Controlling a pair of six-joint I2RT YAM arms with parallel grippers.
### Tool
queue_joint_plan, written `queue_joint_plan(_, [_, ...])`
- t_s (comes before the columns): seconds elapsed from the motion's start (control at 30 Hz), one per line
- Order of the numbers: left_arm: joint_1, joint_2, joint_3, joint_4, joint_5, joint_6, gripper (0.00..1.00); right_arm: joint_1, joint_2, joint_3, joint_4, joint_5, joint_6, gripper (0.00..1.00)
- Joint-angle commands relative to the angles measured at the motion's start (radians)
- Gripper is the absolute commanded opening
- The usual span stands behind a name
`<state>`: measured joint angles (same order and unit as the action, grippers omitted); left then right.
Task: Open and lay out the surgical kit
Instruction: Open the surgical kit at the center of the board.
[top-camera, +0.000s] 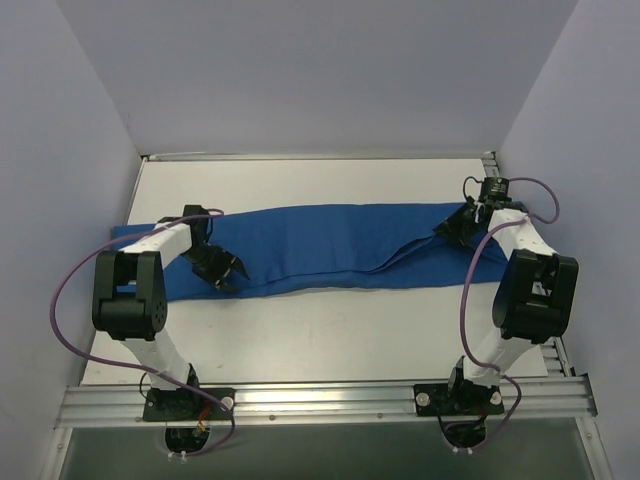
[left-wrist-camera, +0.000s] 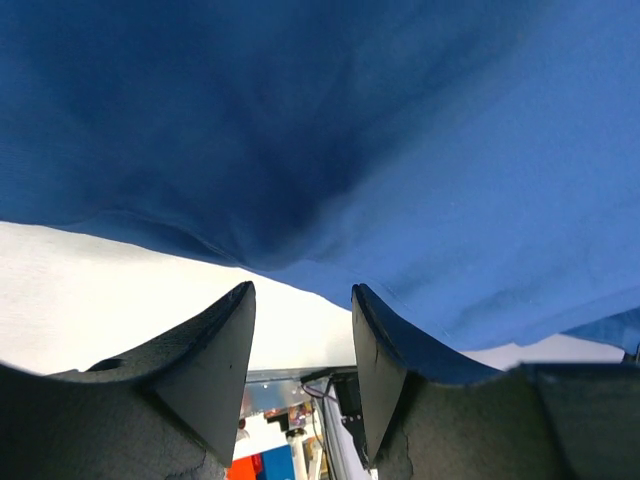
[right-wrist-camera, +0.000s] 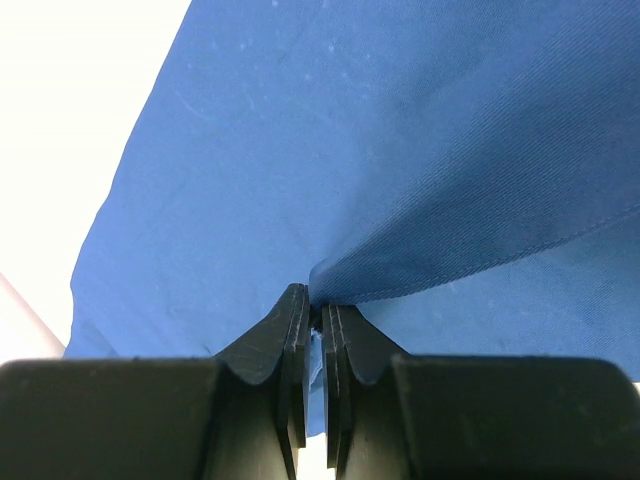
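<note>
Only fabric showed in any view: whatever lay under the royal-blue cloth wrap was hidden. From above, the right gripper was a dark cluster at the cloth's right end, its jaws hard to make out. The right wrist view showed them clenched on a fold of the cloth, with the fabric fanning away from the pinch. The left gripper sat over the cloth's near edge, toward its left end. Its wrist view showed the jaws released, standing apart with nothing between them, and the cloth's edge just beyond the tips. The cloth lay as a long band on the bench, its long axis running left to right.
</note>
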<state>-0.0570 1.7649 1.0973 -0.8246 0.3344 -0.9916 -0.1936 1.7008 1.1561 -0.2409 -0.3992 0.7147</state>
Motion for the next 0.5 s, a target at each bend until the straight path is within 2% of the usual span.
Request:
queue_joint_plan(0.0, [0.011,-0.005,0.026,0.008,-0.052,0.002,0.52,0.008,0.005,0.039,-0.023,-0.018,-0.006,0.0])
queue_joint_plan(0.47, [0.022,0.056,0.044,0.033,-0.098,-0.007,0.51,0.008,0.0,0.031,-0.017,-0.016,-0.003,0.0])
